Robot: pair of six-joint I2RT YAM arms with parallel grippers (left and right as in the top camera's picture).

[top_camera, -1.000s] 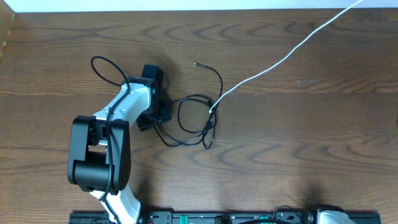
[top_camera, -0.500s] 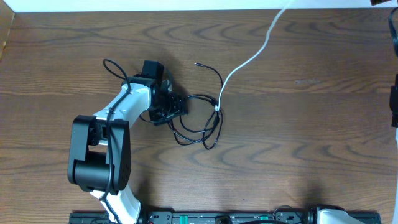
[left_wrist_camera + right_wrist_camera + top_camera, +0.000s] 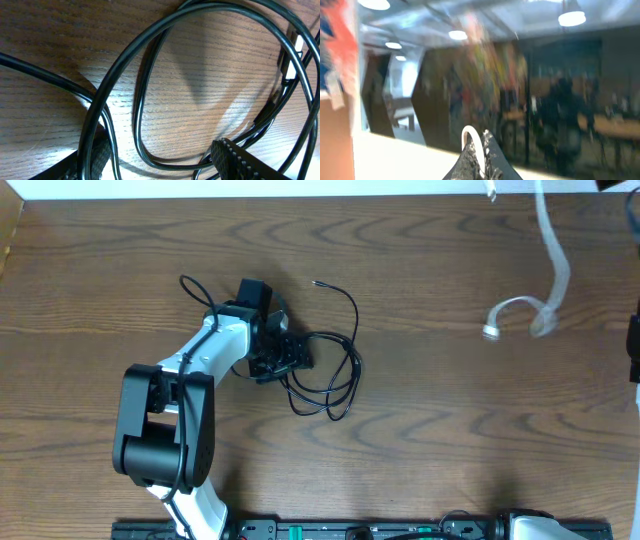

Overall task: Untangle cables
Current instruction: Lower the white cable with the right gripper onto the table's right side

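Observation:
Two black cables [image 3: 335, 370] lie in a loose tangle at the table's middle, with one plug end [image 3: 316, 282] stretched toward the back. My left gripper [image 3: 288, 358] sits low on the tangle's left side. In the left wrist view it [image 3: 165, 162] is open, with black cable loops [image 3: 142, 100] lying between its fingers. The white cable [image 3: 548, 275] hangs blurred in the air at the right, its plug end [image 3: 490, 332] dangling apart from the black cables. My right gripper [image 3: 479, 155] is shut on the white cable [image 3: 470, 135], raised and facing the room.
The left arm's own black wire [image 3: 192, 286] loops out behind the arm. Dark parts of the right arm [image 3: 634, 340] show at the right edge. The wooden table [image 3: 450, 430] ends at a white wall along the back.
The white cable has come free of the black tangle and swung up and to the right. My left gripper has moved right, and the black cables have shifted slightly with it.

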